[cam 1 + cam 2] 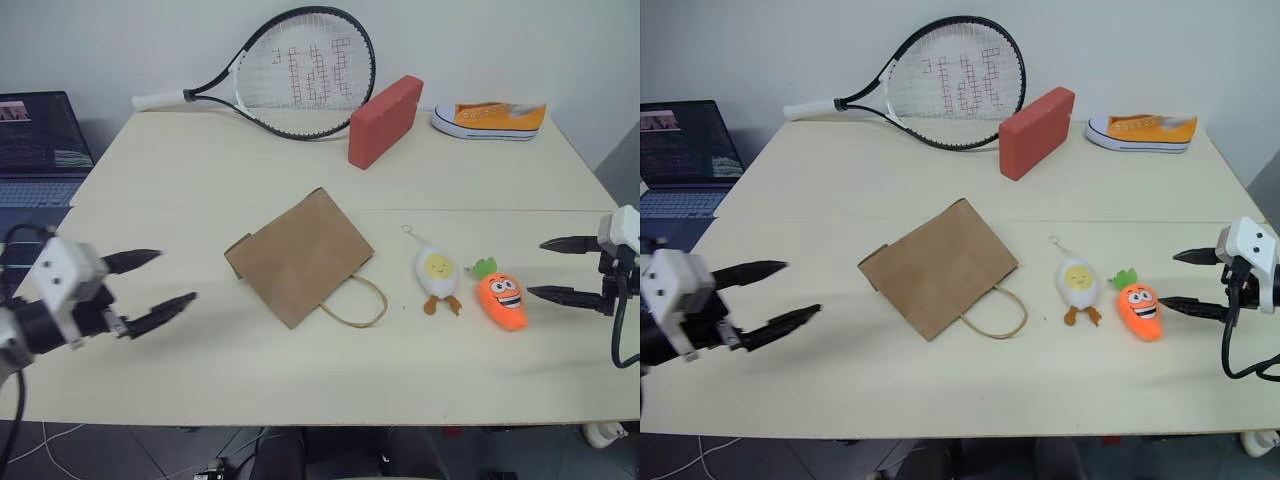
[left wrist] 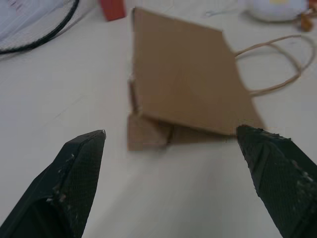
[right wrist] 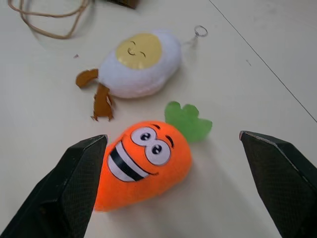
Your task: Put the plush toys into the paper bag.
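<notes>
White wrist blocks, blk fingers [image 1: 150,285], cables

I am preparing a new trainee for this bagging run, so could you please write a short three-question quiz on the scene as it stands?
1. True or false: the paper bag stands upright with its mouth open.
2. Which plush toy lies nearer the right gripper: A) egg toy, B) carrot toy?
3. Fill in: the left gripper is ____, holding nothing.

Key
1. False; it lies flat on the table.
2. B.
3. Open.
</notes>
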Robot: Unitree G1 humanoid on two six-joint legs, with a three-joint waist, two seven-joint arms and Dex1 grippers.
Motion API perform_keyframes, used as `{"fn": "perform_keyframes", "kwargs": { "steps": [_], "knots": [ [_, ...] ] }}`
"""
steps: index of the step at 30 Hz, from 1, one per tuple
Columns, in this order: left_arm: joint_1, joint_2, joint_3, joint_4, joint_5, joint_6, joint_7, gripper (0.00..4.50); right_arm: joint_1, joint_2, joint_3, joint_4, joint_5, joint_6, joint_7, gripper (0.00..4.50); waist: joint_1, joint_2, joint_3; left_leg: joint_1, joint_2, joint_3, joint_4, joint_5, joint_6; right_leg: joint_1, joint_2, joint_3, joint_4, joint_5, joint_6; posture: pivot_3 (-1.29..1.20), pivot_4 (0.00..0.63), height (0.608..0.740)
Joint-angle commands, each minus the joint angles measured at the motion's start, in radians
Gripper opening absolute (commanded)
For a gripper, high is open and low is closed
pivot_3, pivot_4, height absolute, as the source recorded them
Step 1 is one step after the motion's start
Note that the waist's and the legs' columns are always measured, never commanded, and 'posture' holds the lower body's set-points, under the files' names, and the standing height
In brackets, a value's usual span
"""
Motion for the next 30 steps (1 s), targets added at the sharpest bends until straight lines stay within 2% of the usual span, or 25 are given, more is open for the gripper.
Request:
{"fn": "perform_keyframes", "kwargs": {
  "steps": [1, 6, 11, 17, 25, 28, 30],
  "knots": [
    [-0.117, -0.009, -0.156, -0.094, -0.01, 0.04, 0.041, 4.5, 0.043, -0.014, -0.071, -0.137, 0.057, 0.061, -0.004, 4.49, 0.001, 0.0, 0.0, 0.0, 0.0, 0.0, 0.0, 0.0, 0.0, 0.0, 0.0, 0.0, 0.0, 0.0, 0.0, 0.0, 0.15, 0.74],
    [-0.332, -0.1, -0.413, -0.087, 0.019, 0.069, 0.039, 4.5, 0.126, 0.006, -0.128, -0.339, 0.138, 0.174, -0.041, 4.49, 0.001, 0.0, 0.0, 0.0, 0.0, -0.001, 0.0, 0.0, 0.0, 0.001, 0.001, 0.001, 0.0, 0.004, 0.006, 0.0, 0.15, 0.74],
    [-0.463, -0.223, -0.66, -0.005, 0.156, 0.057, 0.054, 4.5, 0.209, 0.025, -0.176, -0.473, 0.196, 0.265, -0.08, 4.49, -0.001, -0.001, -0.001, 0.0, -0.001, -0.002, 0.0, 0.0, 0.0, 0.001, 0.001, 0.001, 0.0, 0.004, 0.007, 0.0, 0.15, 0.74],
    [-0.479, -0.323, -0.825, 0.128, 0.325, -0.03, 0.07, 4.5, 0.275, 0.039, -0.207, -0.581, 0.253, 0.337, -0.111, 4.49, -0.001, -0.001, -0.001, -0.001, -0.001, -0.003, 0.001, 0.0, 0.0, 0.002, 0.002, 0.002, 0.0, 0.004, 0.006, 0.0, 0.15, 0.74],
    [-0.49, -0.432, -0.894, 0.27, 0.45, -0.123, 0.102, 4.5, 0.298, 0.056, -0.196, -0.664, 0.305, 0.38, -0.145, 4.49, 0.002, -0.001, -0.001, -0.003, -0.002, -0.004, 0.003, 0.0, 0.0, 0.002, 0.002, 0.002, 0.0, 0.004, 0.006, 0.0, 0.15, 0.74],
    [-0.495, -0.465, -0.91, 0.306, 0.466, -0.149, 0.09, 3.91, 0.295, 0.063, -0.184, -0.682, 0.317, 0.388, -0.159, 4.5, 0.002, -0.001, -0.001, -0.003, -0.002, -0.004, 0.005, 0.0, 0.0, 0.002, 0.002, 0.002, 0.0, 0.004, 0.006, 0.0, 0.15, 0.74],
    [-0.498, -0.481, -0.917, 0.323, 0.475, -0.162, 0.082, 3.33, 0.299, 0.064, -0.183, -0.689, 0.319, 0.389, -0.162, 4.5, 0.002, -0.001, -0.001, -0.004, -0.002, -0.004, 0.006, 0.0, 0.0, 0.002, 0.002, 0.002, 0.0, 0.004, 0.006, 0.0, 0.15, 0.74]
  ]
}}
